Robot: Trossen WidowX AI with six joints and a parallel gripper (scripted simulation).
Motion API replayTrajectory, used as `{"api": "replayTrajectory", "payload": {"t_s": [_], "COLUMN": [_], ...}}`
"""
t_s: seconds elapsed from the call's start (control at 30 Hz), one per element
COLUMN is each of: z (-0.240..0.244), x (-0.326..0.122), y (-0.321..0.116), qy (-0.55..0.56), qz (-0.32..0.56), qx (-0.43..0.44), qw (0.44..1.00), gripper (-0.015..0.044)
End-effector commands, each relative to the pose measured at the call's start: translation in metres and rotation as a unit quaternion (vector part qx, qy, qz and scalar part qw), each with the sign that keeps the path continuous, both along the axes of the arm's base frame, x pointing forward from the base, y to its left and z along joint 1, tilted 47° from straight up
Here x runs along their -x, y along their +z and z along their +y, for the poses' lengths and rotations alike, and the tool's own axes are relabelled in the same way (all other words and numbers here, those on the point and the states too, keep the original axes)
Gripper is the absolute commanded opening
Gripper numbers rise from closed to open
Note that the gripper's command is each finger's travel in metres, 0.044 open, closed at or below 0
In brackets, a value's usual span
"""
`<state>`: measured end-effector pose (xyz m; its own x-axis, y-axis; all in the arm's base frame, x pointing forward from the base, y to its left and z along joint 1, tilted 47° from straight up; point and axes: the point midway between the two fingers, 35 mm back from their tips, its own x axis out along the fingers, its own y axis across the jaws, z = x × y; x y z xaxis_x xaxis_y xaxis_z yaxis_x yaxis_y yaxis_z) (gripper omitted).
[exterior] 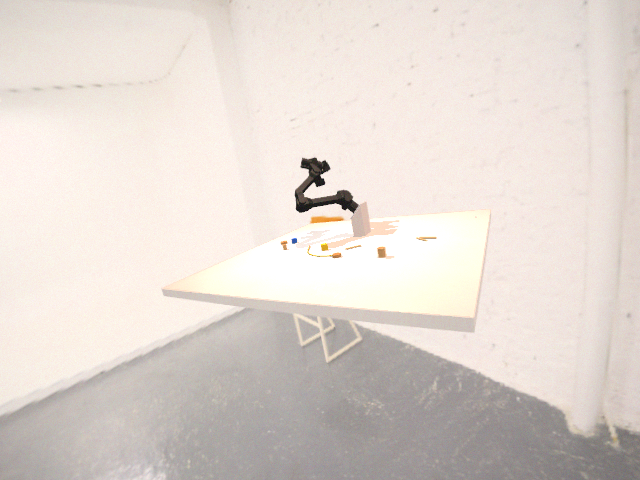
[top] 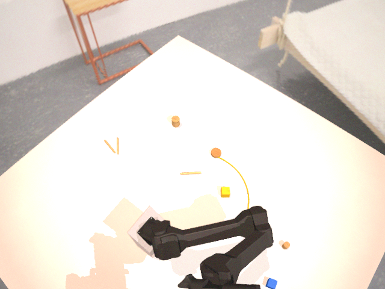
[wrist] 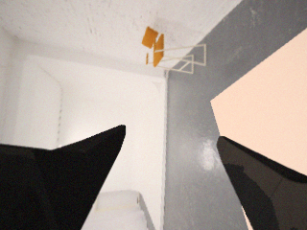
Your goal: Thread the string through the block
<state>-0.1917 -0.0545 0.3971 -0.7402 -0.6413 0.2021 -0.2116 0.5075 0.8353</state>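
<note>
An upright brown wooden block (top: 175, 121) (exterior: 381, 252) stands on the table; I cannot make out its hole. The round brown button (top: 216, 152) (exterior: 336, 255) lies apart from it. From the button, the yellow string (top: 243, 179) (exterior: 316, 255) curves over the table, outside the block. The arm hides its free end in the top view; in the exterior view the stick there is too small to tell clearly. My gripper (wrist: 171, 134) is open and empty, raised high above the table near the arm's base, with wall and floor showing between the fingers.
Loose sticks (top: 190, 173) (top: 117, 146) (exterior: 353, 247) lie about. A yellow cube (top: 225, 192) (exterior: 324, 246) sits inside the string's curve. A blue cube (top: 271, 283) (exterior: 294, 240) and a small brown piece (top: 286, 245) lie beyond the arm. The arm stands on a pale pedestal (exterior: 360, 222).
</note>
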Motion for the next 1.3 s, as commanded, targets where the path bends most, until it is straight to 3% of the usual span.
{"api": "replayTrajectory", "payload": {"t_s": [0.0,0.1,0.3,0.6,0.93,1.27], "z": [0.000,0.008,0.090,0.230,0.354,0.404], "x": [0.000,0.005,0.039,0.031,-0.062,-0.211], "y": [0.000,-0.001,-0.011,-0.048,-0.105,-0.174], "qy": [0.000,-0.023,-0.229,-0.499,-0.669,-0.665], "qz": [0.000,0.004,0.019,-0.039,-0.209,-0.460], "qx": [0.000,-0.004,-0.054,-0.183,-0.326,-0.411], "qw": [1.000,1.000,0.972,0.846,0.635,0.421], "gripper": [0.0426,0.0440,0.0440,0.0440,0.0440,0.0440]}}
